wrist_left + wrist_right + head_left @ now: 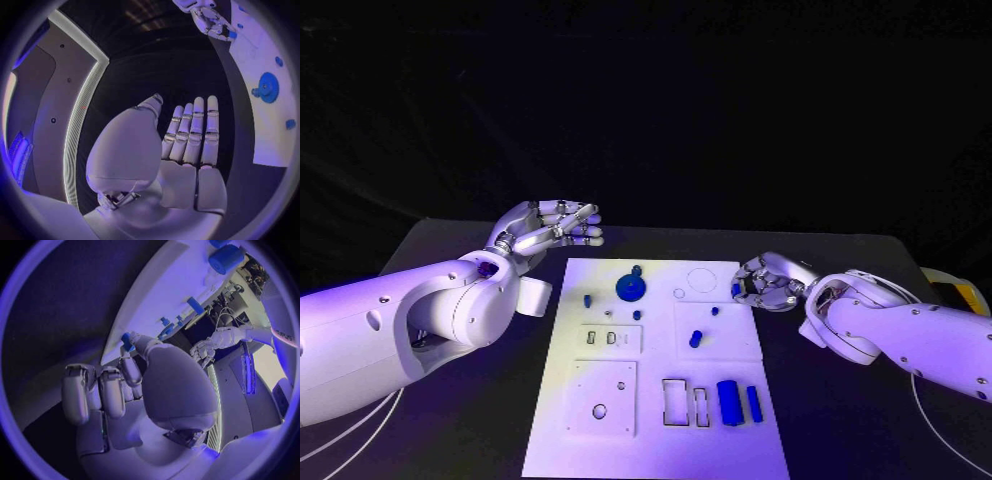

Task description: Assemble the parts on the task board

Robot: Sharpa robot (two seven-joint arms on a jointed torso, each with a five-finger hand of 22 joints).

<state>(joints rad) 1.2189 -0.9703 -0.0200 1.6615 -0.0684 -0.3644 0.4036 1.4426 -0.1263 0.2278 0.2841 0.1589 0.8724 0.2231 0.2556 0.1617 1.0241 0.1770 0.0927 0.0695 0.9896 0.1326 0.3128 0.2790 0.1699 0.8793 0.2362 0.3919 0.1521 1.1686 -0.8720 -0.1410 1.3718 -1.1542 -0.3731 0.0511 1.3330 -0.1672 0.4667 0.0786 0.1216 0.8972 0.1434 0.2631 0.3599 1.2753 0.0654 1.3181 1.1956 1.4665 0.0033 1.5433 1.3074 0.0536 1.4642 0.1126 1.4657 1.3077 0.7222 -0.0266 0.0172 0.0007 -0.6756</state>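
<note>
Two white arms over a dark counter, the white task board lying between them.

The left hand hovers beyond the board's far left corner, fingers straight and side by side, holding nothing. The right hand sits at the board's right edge, fingers curled in, a small blue part pinched at its thumb tip. On the board, a blue gear lies near the far end, two blue blocks lie near the front right, and small blue pegs dot the middle.
</note>
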